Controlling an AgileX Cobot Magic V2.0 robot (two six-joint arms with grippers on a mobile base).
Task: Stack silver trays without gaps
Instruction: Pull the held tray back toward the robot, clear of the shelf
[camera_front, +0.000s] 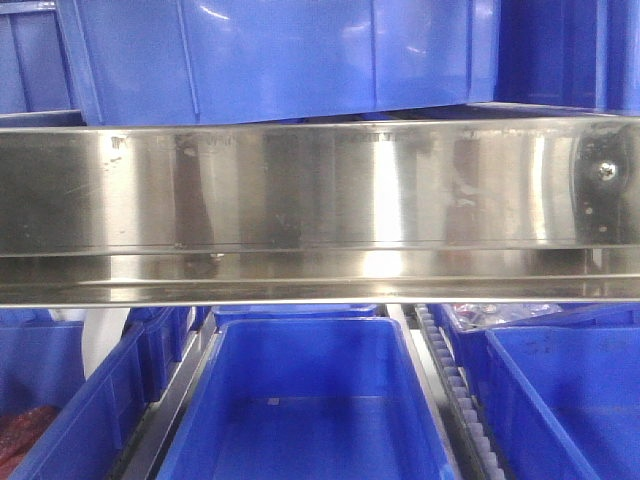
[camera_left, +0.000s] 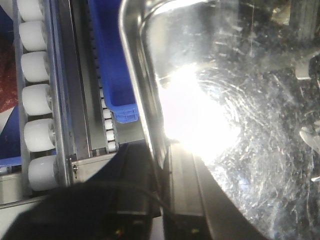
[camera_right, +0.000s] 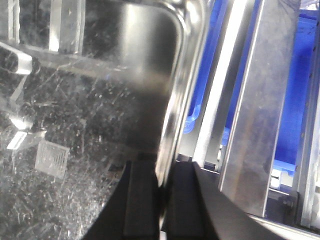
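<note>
On the near side of the blue bins: silver tray held by both rims.
Your left gripper and right gripper each pinch one edge. Looks like the carry step; no second tray in view. Next: find it, square up, lower level.

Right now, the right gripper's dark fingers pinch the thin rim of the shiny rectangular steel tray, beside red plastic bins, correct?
Not quite. The plastic bins are blue, not red, as the right wrist view shows. The right gripper does pinch the rim of the shiny rectangular steel tray.
</note>
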